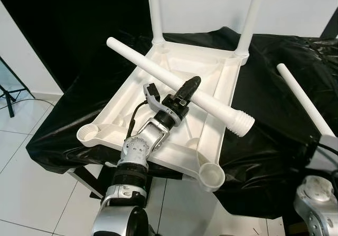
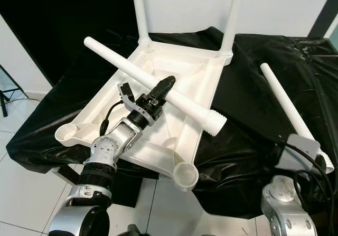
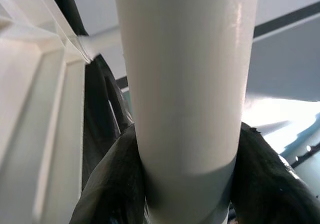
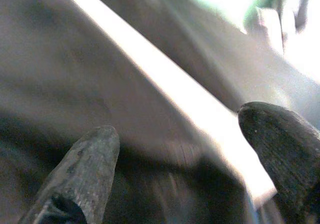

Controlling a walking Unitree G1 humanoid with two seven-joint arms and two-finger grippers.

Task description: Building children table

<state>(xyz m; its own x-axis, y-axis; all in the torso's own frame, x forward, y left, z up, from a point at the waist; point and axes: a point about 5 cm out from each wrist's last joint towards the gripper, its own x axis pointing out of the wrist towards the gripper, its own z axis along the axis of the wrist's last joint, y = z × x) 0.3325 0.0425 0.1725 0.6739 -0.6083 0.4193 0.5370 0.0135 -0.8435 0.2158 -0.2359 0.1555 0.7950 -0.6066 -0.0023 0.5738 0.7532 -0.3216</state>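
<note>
Plainly, we have our left gripper [image 1: 188, 91] clamped round the middle of a loose table leg [image 1: 174, 83], a long smooth white plastic tube with a ribbed, threaded end [image 1: 241, 123] pointing to the near right; it lies slantwise above the upturned tabletop [image 1: 138, 96], a glossy white moulded tray shape with ribs on its underside, resting on crinkled black sheeting [image 1: 274, 141]; two legs already stand upright in the far corners, far left [image 1: 155, 11] and far right [image 1: 251, 17], while the round sockets at the near left [image 1: 90, 134] and near right [image 1: 212, 176] gape open; a fourth leg [image 2: 285, 104] lies on the sheeting to the right, well apart from the tabletop; our right gripper [image 4: 175, 149] hovers close over it with its fingers [image 4: 80, 169] spread wide, holding nothing. We judge the risks as these: the leg is slick and round and held near its balance point, so it may twist or slide through the pads when we swing the thread down; a crooked entry into the socket could cross the thread and jam; pressing hard may skate the light tabletop across the slippery sheet, since its near corner hangs past the edge.
</note>
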